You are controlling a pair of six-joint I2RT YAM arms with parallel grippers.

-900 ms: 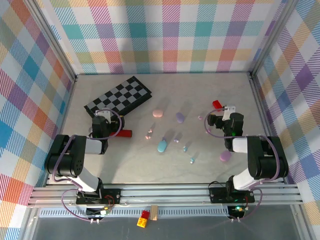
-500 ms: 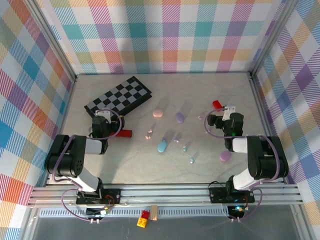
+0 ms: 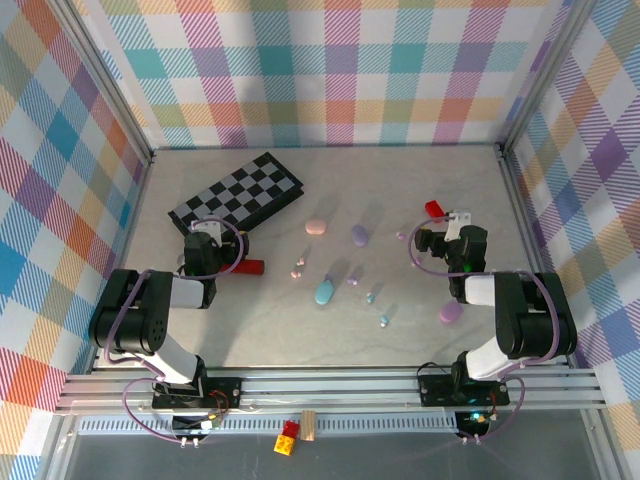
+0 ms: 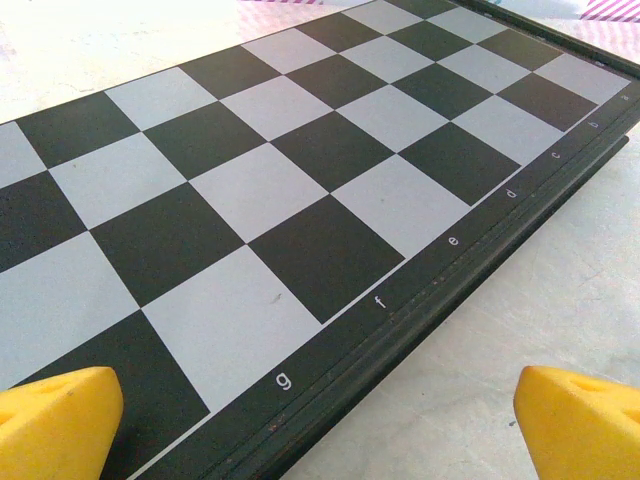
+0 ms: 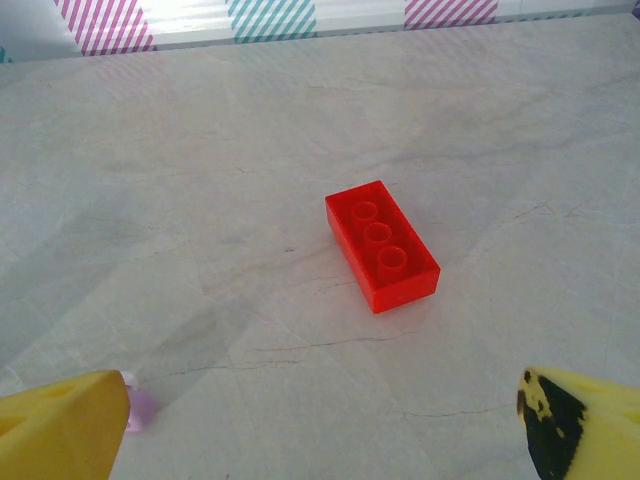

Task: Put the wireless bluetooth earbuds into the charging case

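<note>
Tiny earbuds lie scattered mid-table: a pink earbud [image 3: 297, 268], a purple earbud [image 3: 352, 280] and teal earbuds [image 3: 370, 297]. Another purple earbud [image 3: 401, 236] lies just left of my right gripper [image 3: 440, 226] and shows beside its left fingertip as a purple earbud [image 5: 138, 410]. Oval charging cases lie around them: a pink case [image 3: 316, 226], a purple case [image 3: 360, 235], a teal case [image 3: 324, 292] and a second purple case [image 3: 451, 313]. My left gripper [image 3: 203, 234] stands open at the chessboard's near edge, left gripper [image 4: 320, 430] holding nothing. The right gripper [image 5: 320, 425] is open and empty too.
A folded chessboard [image 3: 238, 194] lies at the back left, its rim [image 4: 440, 300] right in front of the left fingers. A red block [image 5: 381, 246] lies ahead of the right gripper, red block [image 3: 433, 208]. Another red block [image 3: 250, 267] sits by the left arm.
</note>
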